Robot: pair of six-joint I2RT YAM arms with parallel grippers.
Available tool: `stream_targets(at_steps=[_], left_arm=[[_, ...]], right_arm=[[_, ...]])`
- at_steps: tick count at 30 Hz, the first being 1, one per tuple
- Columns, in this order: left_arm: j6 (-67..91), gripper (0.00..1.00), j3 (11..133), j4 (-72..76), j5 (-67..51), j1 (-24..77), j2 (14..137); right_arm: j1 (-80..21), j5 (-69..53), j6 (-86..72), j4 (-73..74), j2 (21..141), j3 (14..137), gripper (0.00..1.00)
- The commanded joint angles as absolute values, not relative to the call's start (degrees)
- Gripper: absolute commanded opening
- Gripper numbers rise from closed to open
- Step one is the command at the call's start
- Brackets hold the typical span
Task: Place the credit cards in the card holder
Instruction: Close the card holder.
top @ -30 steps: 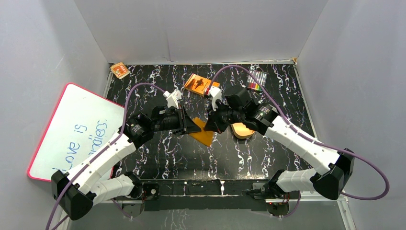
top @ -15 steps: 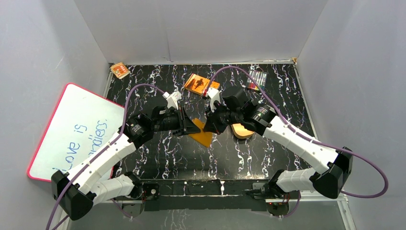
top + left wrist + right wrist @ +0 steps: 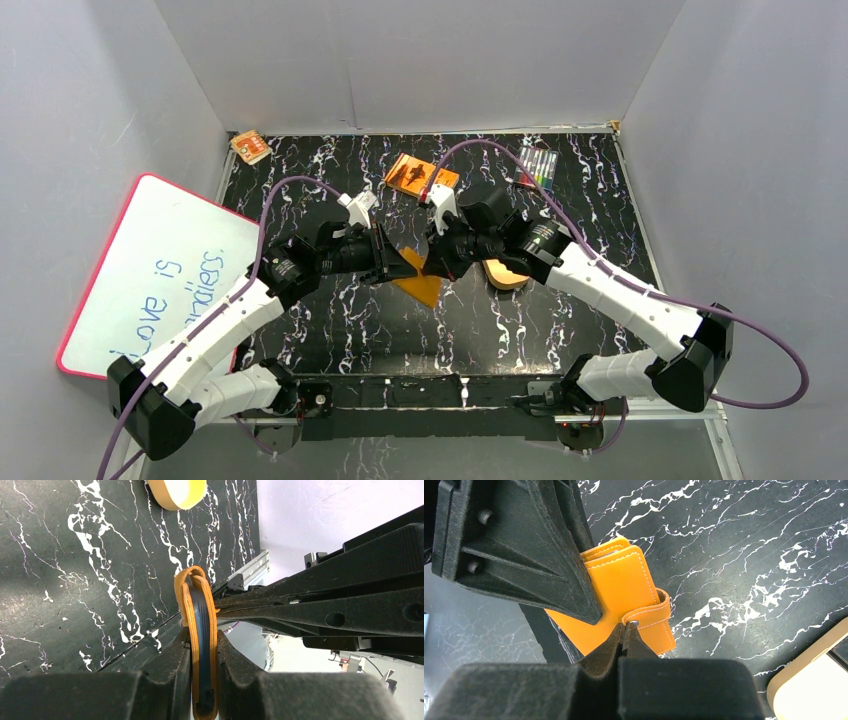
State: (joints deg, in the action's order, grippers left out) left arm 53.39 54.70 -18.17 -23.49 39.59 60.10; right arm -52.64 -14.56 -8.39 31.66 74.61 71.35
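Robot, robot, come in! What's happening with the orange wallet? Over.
Left gripper shut on card holder. Right gripper shut, tips at snap tab. No cards in sight. Tan tray nearby, not touching.

**Work enclosure, top external view.** A table top (image 3: 330,320) of black marble pattern with white veining is enclosed on three sides by plain white panels: a back wall (image 3: 420,60), a left wall (image 3: 90,90) and a right wall (image 3: 740,150). A red-framed whiteboard (image 3: 150,265) bearing blue handwriting is propped at the left, between table and wall. A grey metal frame (image 3: 660,445) is seen at the near edge. The lighting is even and diffuse.
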Motion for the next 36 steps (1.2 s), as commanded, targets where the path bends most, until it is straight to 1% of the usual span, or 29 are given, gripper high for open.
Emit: stream_targets(at_steps=[1, 8, 19, 20, 24, 26, 31, 34, 35, 36], left_arm=[[60.41, 0.00, 59.02, 10.85, -38.48, 41.64, 55.91], [60.83, 0.00, 58.78, 11.91, -38.64, 41.61, 55.83], [55.89, 0.00, 58.18, 4.79, -35.67, 41.62, 53.88], [55.40, 0.00, 58.01, 4.21, -35.49, 41.65, 53.83], [52.85, 0.00, 57.99, 0.70, -33.29, 41.62, 53.08], [51.29, 0.00, 57.75, -1.94, -31.85, 41.61, 52.23], [47.06, 0.00, 54.73, -6.23, -27.12, 41.65, 48.23], [46.07, 0.00, 52.87, -7.82, -26.19, 41.62, 46.36], [45.82, 0.00, 52.33, -8.21, -26.07, 41.65, 45.82], [45.61, 0.00, 51.92, -8.61, -25.87, 41.66, 45.31]], right_arm=[[-57.33, -19.80, -11.22, 26.65, 79.81, 69.39, 0.00], [-59.52, -19.18, -11.69, 26.02, 81.24, 70.09, 0.00], [-59.53, -18.36, -12.39, 26.06, 77.87, 68.86, 0.00], [-59.54, -18.46, -12.56, 26.15, 77.61, 69.09, 0.03], [-59.56, -18.64, -13.30, 26.40, 75.43, 69.63, 0.25], [-59.56, -19.00, -13.70, 26.97, 74.19, 69.98, 0.34], [-59.53, -21.18, -14.72, 29.69, 70.11, 72.07, 0.52], [-59.56, -22.26, -14.43, 34.01, 67.45, 75.06, 0.62], [-59.54, -23.08, -14.07, 35.75, 66.70, 76.30, 0.67], [-59.57, -23.98, -13.80, 37.48, 66.02, 77.87, 0.74]])
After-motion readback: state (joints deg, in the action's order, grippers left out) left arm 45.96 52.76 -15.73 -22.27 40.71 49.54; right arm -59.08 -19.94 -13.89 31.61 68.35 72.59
